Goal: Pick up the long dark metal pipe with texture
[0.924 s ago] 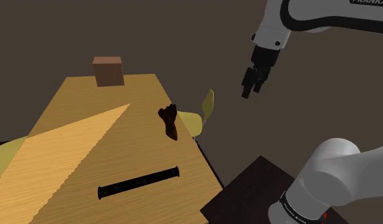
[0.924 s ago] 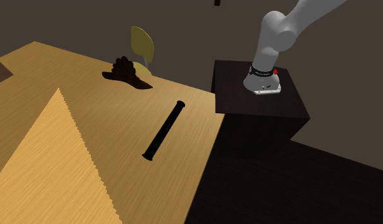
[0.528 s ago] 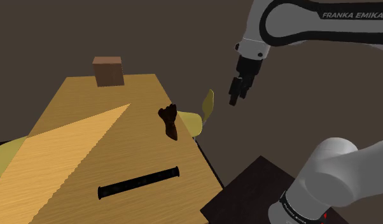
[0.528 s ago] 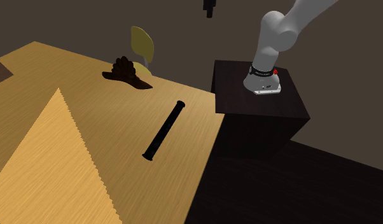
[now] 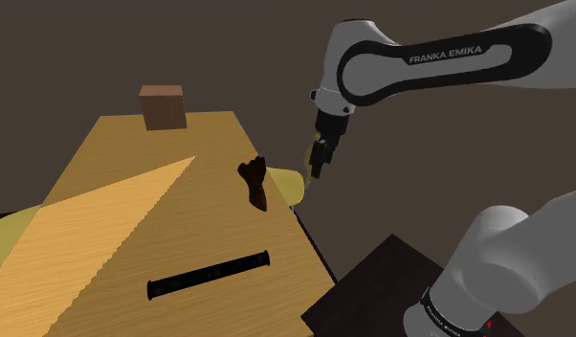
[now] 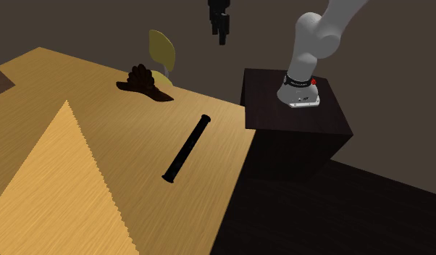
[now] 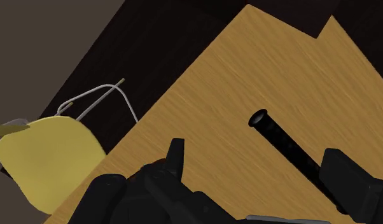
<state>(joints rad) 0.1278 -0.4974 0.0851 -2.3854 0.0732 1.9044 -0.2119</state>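
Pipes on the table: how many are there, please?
1. The black pipe lies flat near the table edge beside the stand, apart from the dark brown object. The table's near corner is cut off, so another may be hidden.

Lettering: one brand mark legible.
"FRANKA EMIKA", white capitals, on the dark band of the arm (image 5: 447,55), shoulder view; tiny print on its base collar (image 5: 455,319) can't be read.

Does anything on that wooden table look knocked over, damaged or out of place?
Only one thing: a paler wedge with a sawtooth edge crosses the table, probably lighting rather than damage. The black pipe lies flat near the table's edge; the open end effector hangs clear, empty.
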